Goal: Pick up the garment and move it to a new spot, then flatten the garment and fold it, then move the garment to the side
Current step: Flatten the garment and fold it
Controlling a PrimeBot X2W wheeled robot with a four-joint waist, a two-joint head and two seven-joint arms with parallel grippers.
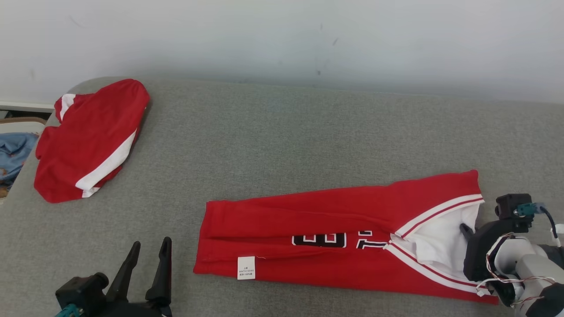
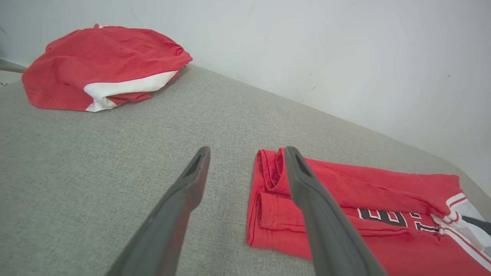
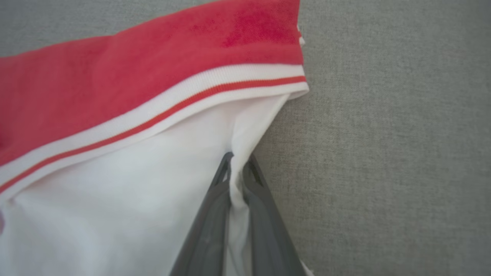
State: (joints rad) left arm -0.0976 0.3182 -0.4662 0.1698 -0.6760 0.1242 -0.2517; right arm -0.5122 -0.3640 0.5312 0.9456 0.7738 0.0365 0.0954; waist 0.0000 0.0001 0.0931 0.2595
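The garment [image 1: 317, 229] is a red jersey with white trim and black lettering, lying folded into a long strip across the grey surface. Its white end [image 3: 115, 184] points right. My right gripper [image 3: 238, 163] is shut on that white edge, the cloth pinched between its dark fingers; in the head view it [image 1: 466, 230] sits at the strip's right end. My left gripper [image 1: 150, 255] stands open just left of the strip's left end, touching nothing. In the left wrist view its fingers [image 2: 310, 199] frame the red hem [image 2: 268, 199].
A second red and white garment [image 1: 88, 141] lies bunched at the far left of the grey surface [image 1: 282, 141]. A pale wall [image 1: 282, 39] runs behind. Blue cloth [image 1: 13, 154] shows past the left edge.
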